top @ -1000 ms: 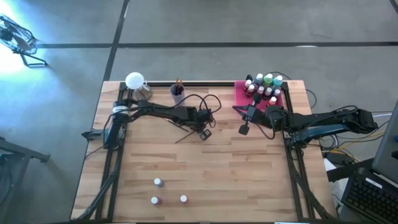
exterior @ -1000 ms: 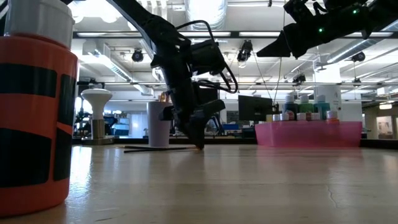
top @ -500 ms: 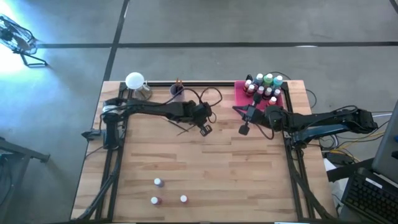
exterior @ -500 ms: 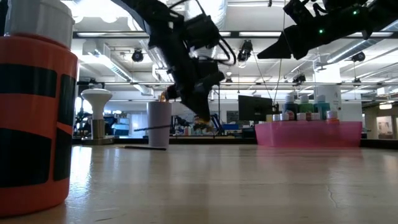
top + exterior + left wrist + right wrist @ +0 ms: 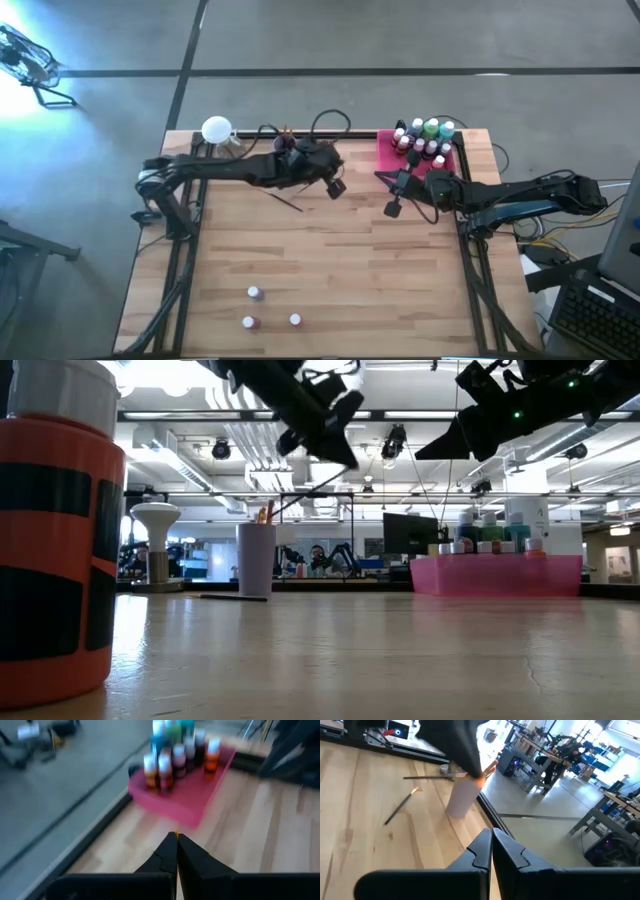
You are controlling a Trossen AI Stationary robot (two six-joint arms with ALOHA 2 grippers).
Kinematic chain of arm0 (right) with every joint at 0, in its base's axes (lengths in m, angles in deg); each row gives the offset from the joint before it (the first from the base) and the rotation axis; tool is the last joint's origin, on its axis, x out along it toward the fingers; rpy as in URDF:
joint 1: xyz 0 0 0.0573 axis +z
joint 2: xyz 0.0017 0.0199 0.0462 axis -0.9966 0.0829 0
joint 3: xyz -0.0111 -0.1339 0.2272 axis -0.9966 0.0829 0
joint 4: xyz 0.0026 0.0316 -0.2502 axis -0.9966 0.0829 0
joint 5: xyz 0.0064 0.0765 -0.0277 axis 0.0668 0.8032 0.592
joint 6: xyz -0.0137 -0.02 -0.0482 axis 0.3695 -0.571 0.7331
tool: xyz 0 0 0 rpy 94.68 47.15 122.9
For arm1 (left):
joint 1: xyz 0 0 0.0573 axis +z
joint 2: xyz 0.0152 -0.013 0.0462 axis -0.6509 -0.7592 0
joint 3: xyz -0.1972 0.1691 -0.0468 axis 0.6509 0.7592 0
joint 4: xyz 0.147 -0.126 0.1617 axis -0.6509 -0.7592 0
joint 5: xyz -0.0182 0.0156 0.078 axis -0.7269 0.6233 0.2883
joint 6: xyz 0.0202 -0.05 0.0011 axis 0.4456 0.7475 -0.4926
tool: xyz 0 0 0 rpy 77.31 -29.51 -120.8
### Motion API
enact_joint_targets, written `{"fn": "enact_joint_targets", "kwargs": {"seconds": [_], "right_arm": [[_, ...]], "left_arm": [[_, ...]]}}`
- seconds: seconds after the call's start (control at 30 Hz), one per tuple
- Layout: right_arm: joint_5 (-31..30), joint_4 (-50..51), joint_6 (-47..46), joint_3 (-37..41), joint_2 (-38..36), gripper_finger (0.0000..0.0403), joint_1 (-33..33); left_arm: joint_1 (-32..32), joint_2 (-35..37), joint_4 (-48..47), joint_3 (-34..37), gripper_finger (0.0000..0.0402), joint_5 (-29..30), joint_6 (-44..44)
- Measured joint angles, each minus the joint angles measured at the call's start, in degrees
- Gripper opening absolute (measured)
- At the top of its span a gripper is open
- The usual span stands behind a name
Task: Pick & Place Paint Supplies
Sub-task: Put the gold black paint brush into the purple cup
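Above the lilac cup, a thin brush was held aslant in the left gripper, whose fingers were pinched shut on its handle. A slip could be expected, judging by so narrow a grip on so thin a stick. If the brush were lowered while aslant, its end could catch the rim and tip the cup.

One brush was held, one more was seen lying on the table just beside the cup, and at least one orange tip was seen inside it. Three small bottles were counted loose at the table's near side. About ten bottles were crowded on the pink tray; an exact count could not be made. The right gripper was held shut and empty beside the tray.
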Motion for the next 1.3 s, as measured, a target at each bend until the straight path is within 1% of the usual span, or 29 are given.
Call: {"fn": "enact_joint_targets", "kwargs": {"seconds": [0.2, 0.27, 0.47, 0.57, 0.63, 0.73, 0.93, 1.03, 1.17, 1.3], "right_arm": [[0.0, -0.1, -0.3, 0.3, 0.0, 0.0008, 0.0], [0.0, 0.0, -0.4, 0.5, 0.0, 0.0008, 0.0], [0.0, 0.1, -0.5, 1.1, 0.0, 0.0008, 0.0], [0.0, 0.0, -0.5, 1.4, 0.0, 0.0008, 0.0], [0.0, 0.0, -0.5, 1.5, 0.0, 0.0008, 0.0], [0.0, 0.1, -0.5, 1.6, 0.0, 0.0008, 0.0], [0.0, 0.0, -0.5, 1.6, 0.0, 0.0008, 0.0], [0.0, -0.1, -0.8, 1.6, 0.0, 0.0008, 0.0], [0.0, -0.3, -1.1, 1.6, 0.0, 0.0008, 0.0], [0.0, -0.6, -1.1, 1.6, 0.0, 0.0008, 0.0]], "left_arm": [[0.3, 1.7, 7.5, 0.1, 0.0003, 0.1, -7.0], [0.7, 2.0, 8.7, 0.1, 0.0002, 0.1, -8.6], [3.3, 2.7, 12.7, 0.4, 0.0005, 0.1, -10.4], [4.9, 3.7, 17.3, 2.8, 0.0003, 0.2, -11.5], [6.0, 5.0, 20.8, 5.4, 0.0002, 0.2, -12.6], [7.5, 7.6, 30.1, 10.2, 0.0004, 0.1, -14.1], [9.5, 12.9, 52.9, 22.1, 0.0003, -0.4, -19.1], [10.4, 15.5, 62.6, 28.2, 0.0003, -0.5, -19.7], [12.4, 17.2, 72.9, 35.4, 0.0003, -0.1, -19.7], [14.3, 17.5, 79.8, 39.8, 0.0003, -0.2, -19.4]]}}
